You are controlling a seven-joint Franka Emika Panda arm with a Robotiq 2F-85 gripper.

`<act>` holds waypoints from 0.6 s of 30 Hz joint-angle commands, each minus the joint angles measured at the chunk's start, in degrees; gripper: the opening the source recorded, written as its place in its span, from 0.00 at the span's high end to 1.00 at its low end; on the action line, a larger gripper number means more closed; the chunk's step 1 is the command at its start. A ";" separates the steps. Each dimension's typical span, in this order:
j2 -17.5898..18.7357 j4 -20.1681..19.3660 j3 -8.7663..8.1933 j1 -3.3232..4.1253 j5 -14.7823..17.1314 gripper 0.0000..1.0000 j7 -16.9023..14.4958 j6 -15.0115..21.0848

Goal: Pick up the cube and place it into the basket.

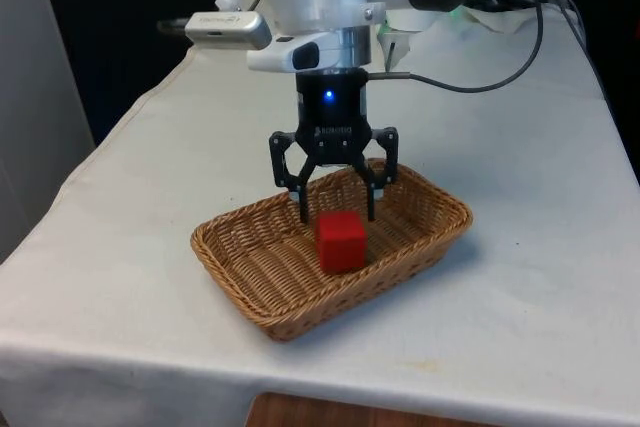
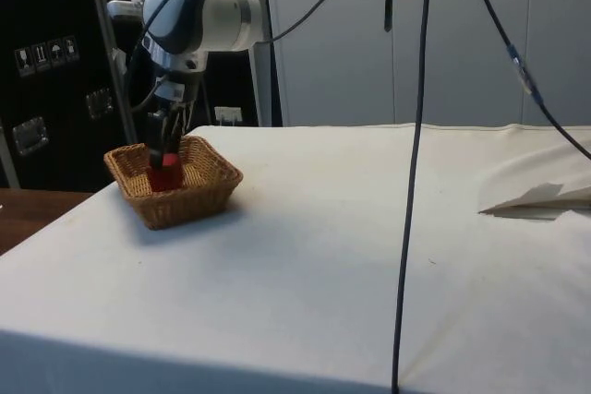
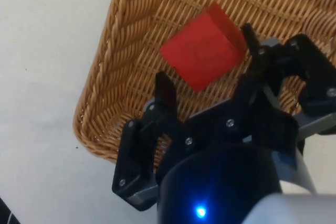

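A red cube (image 1: 340, 241) is just being let go in the woven wicker basket (image 1: 243, 252), near the table's front edge. My black gripper (image 1: 336, 217) hangs just above and behind the cube, its fingers just opening to let it go. In the wrist view the red cube (image 3: 203, 51) is over the weave of the basket (image 3: 107, 66), beyond my gripper (image 3: 206, 62), with the right finger still against its side. From the side, my gripper (image 2: 166, 156) reaches down into the basket (image 2: 189, 202) over the cube (image 2: 166, 177).
The basket stands near the front edge of the white cloth (image 1: 520, 247). A black cable (image 1: 480, 85) trails over the table behind the arm. In the side view another cable (image 2: 411, 182) hangs down, and folded cloth (image 2: 540, 198) lies at the far right.
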 commanded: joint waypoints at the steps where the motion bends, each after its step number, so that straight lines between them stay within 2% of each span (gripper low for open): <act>1: 0.00 0.00 0.06 0.06 0.00 0.38 0.00 0.00; 2: -0.17 0.00 0.63 -0.40 0.52 0.38 -0.52 -0.29; 3: -0.17 0.00 0.69 -0.34 0.52 0.29 -0.52 -0.29; 4: -0.23 0.00 0.69 -0.34 0.57 0.14 -0.52 -0.34; 5: -0.23 0.00 0.69 -0.34 0.57 0.04 -0.52 -0.34; 6: -0.23 0.00 0.69 -0.34 0.57 0.00 -0.52 -0.34; 10: -0.23 0.00 0.69 -0.34 0.63 0.00 -0.52 -0.40; 11: 0.00 0.00 0.06 0.11 0.17 0.00 0.00 -0.17; 12: -0.23 0.00 0.69 -0.34 0.69 0.00 -0.52 -0.40; 13: -0.40 -0.23 0.57 -0.29 0.63 0.00 -0.57 -0.29; 18: -3.04 -3.67 0.11 -0.06 0.63 0.00 -1.26 0.74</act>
